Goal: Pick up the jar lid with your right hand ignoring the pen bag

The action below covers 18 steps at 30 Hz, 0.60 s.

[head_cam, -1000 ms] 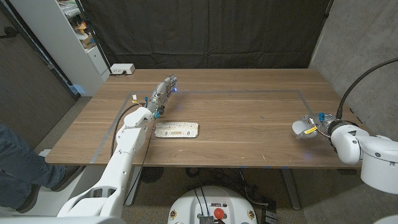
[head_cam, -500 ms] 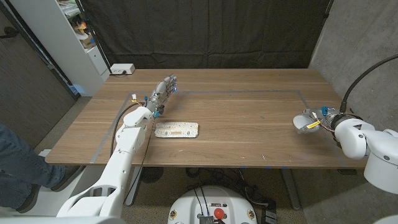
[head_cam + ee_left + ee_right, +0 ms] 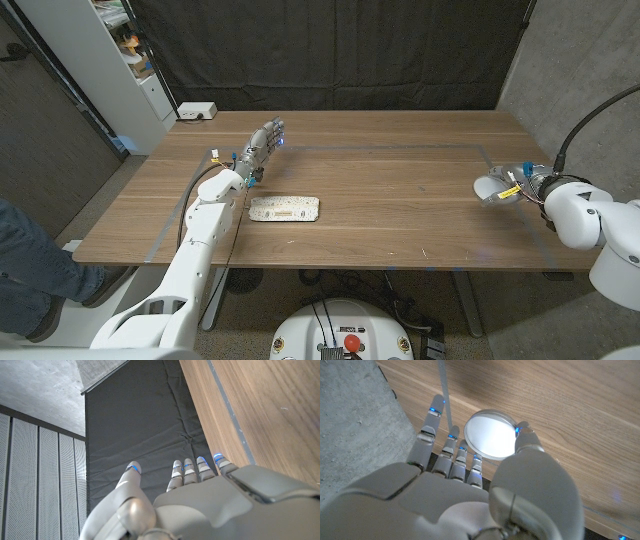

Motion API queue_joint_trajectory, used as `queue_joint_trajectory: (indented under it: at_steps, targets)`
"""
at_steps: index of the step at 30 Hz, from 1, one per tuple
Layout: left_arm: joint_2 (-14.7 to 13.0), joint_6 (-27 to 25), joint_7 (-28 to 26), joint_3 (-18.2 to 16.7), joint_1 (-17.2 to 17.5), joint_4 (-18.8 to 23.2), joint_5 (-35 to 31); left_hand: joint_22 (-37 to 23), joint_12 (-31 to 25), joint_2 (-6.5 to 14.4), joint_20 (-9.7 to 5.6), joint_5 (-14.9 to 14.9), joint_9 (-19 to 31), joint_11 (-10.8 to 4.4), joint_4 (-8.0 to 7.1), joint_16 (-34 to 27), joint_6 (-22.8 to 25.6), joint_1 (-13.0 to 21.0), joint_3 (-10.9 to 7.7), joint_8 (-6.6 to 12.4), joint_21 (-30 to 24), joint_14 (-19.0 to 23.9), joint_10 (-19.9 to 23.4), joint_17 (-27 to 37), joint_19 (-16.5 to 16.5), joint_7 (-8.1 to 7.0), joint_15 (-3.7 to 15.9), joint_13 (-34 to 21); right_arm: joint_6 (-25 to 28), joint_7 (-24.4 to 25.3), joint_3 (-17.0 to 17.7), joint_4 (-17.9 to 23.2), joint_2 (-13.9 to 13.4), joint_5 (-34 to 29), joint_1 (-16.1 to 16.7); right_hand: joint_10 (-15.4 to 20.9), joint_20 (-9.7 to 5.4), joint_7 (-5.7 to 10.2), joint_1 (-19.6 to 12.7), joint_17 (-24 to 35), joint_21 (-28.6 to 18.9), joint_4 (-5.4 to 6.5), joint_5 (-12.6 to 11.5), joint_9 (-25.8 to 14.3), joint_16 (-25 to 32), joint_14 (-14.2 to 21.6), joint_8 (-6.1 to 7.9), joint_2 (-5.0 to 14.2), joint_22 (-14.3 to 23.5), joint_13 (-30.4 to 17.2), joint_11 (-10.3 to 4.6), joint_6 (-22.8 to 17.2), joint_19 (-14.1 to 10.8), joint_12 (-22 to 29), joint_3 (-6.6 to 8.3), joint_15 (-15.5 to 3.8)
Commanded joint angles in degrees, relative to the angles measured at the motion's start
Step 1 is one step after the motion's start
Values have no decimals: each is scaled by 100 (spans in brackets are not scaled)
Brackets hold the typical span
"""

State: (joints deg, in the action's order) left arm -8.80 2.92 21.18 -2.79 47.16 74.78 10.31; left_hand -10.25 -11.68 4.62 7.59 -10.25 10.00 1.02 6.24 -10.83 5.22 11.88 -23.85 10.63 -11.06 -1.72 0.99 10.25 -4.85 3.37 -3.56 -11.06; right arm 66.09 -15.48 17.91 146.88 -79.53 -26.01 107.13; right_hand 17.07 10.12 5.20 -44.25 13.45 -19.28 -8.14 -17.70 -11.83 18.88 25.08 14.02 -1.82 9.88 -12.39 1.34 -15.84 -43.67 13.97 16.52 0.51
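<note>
Wooden table (image 3: 380,200) before a black curtain (image 3: 330,50), right hand (image 3: 497,188) pinching the jar lid (image 3: 491,434), left hand (image 3: 262,145) open.

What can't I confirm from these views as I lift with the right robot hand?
- Lift-off: in the right wrist view the jar lid sits between the right robot hand's fingers and thumb; how far it has left the table is unclear.
- Lid in the head view: too small, hidden by fingers.
- Pen bag: pattern too small to read.
</note>
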Motion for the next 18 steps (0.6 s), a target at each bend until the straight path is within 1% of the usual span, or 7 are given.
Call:
queue_joint_trajectory:
  at_steps: [1, 3, 8, 18]
  targets:
    - [-10, -2, -5, 8, -9, 5, -11, -26, -31, 68, 58, -14, 23, -29, -5, 1, 38, 35, -41, 6, -51, 36, 9, 20, -4, 25, -11, -10, -67, -507, 174, 116, 308, -644, 51, 54, 9, 26, -33, 26, 20, 20, 15, -31, 21, 44, 7, 45, 11, -13, -7, 12, -42, -10, -30, 3]
    - [-10, -29, -24, 10, 0, 25, -20, -26, -32, 69, 59, -14, 23, -25, -4, 1, 39, 37, -42, 6, -51, 36, 11, 20, -5, 25, -14, -10, -56, -579, 168, 124, 333, -734, 41, 62, 10, 28, -29, 28, 22, 25, 20, -32, 22, 44, 1, 49, 12, -13, -4, 22, -47, -8, -34, 2]
    - [-4, -25, -44, 23, 18, 54, -33, -26, -32, 87, 69, -15, 23, -25, -1, 2, 37, 51, -54, 6, -50, 36, 13, 19, -7, 30, -20, -10, -242, -767, 275, 126, 516, -954, 76, 60, 13, 33, -35, 30, 31, 26, 35, -33, 26, 49, -5, 51, 12, -14, -6, 24, -55, -14, -44, 3]
    - [3, -26, -73, 12, 40, 100, -20, -25, -31, 112, 69, -15, 24, -17, 5, 2, 45, 73, -73, 10, -50, 37, 10, 18, -8, 32, -21, -10, -399, -1068, 166, 123, 721, -1301, -75, 67, 22, 32, -33, 36, 44, 37, 59, -34, 30, 50, -16, 64, 12, -16, 7, 28, -75, -19, -61, 23]
